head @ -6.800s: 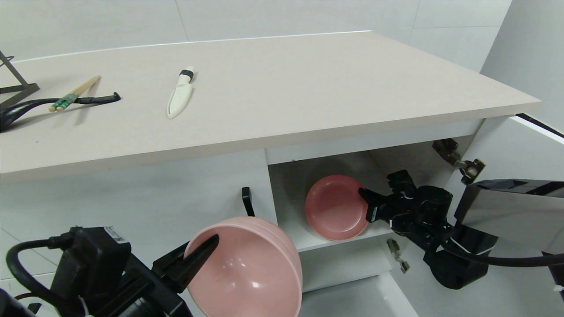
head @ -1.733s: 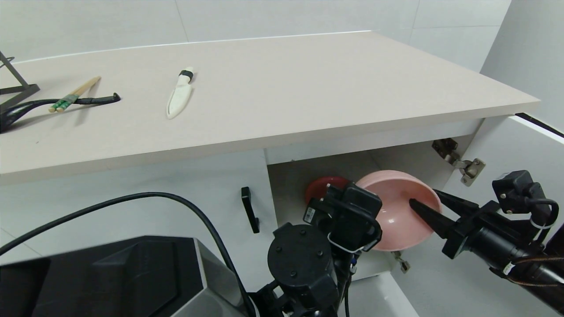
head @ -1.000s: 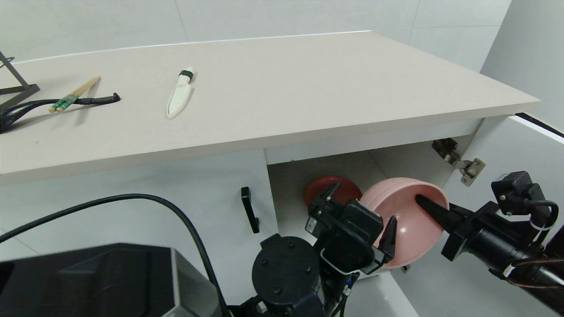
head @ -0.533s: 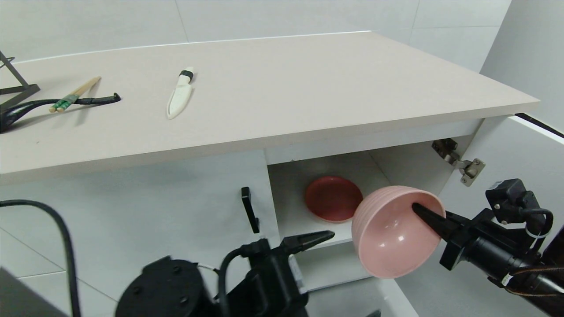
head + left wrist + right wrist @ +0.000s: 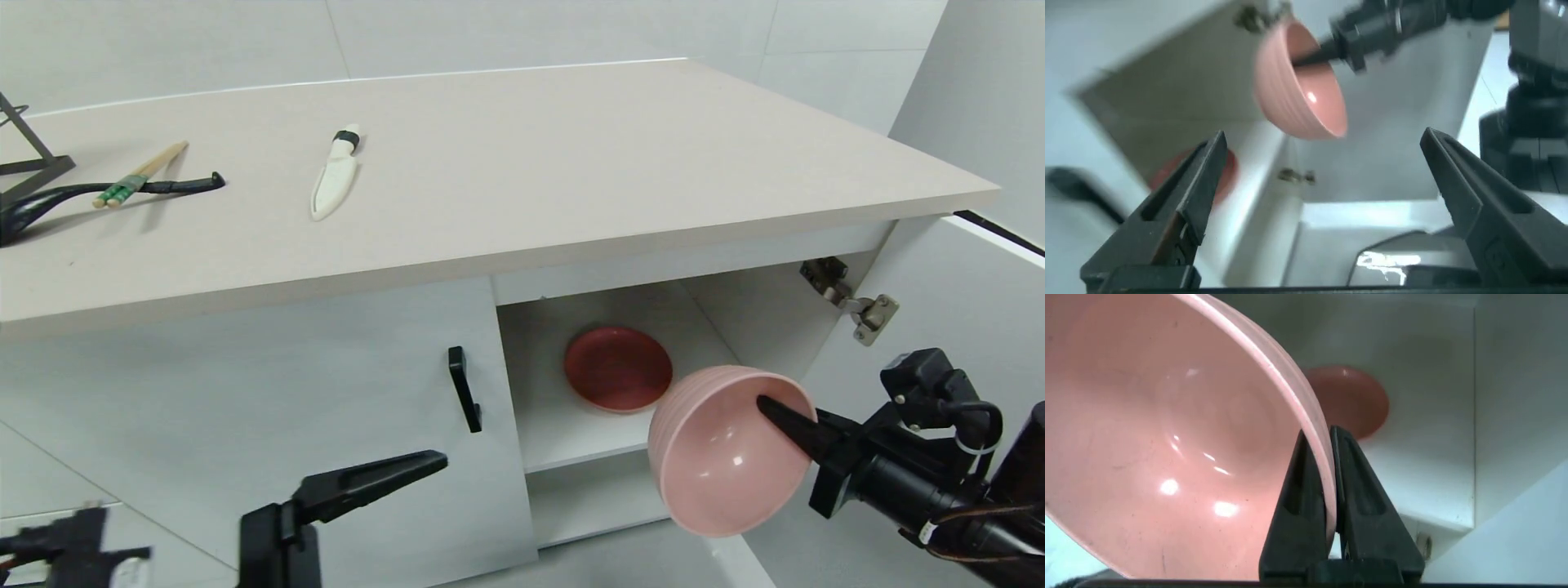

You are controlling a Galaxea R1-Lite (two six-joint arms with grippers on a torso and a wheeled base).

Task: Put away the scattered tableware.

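This is a kitchen: a pale worktop (image 5: pixel 571 163) runs along a white tiled wall (image 5: pixel 490 33), with white cabinets (image 5: pixel 286 367) beneath. Toward its left end lie chopsticks (image 5: pixel 139 173) and a sheathed knife (image 5: pixel 335 173). A red plate (image 5: pixel 618 369) sits on a shelf inside.

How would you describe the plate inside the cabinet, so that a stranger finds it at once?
Below the beige countertop, the open cabinet on the right has a white shelf. The red plate lies flat on it. It is darker and shallower than the pink ribbed bowl held in front by the right gripper.
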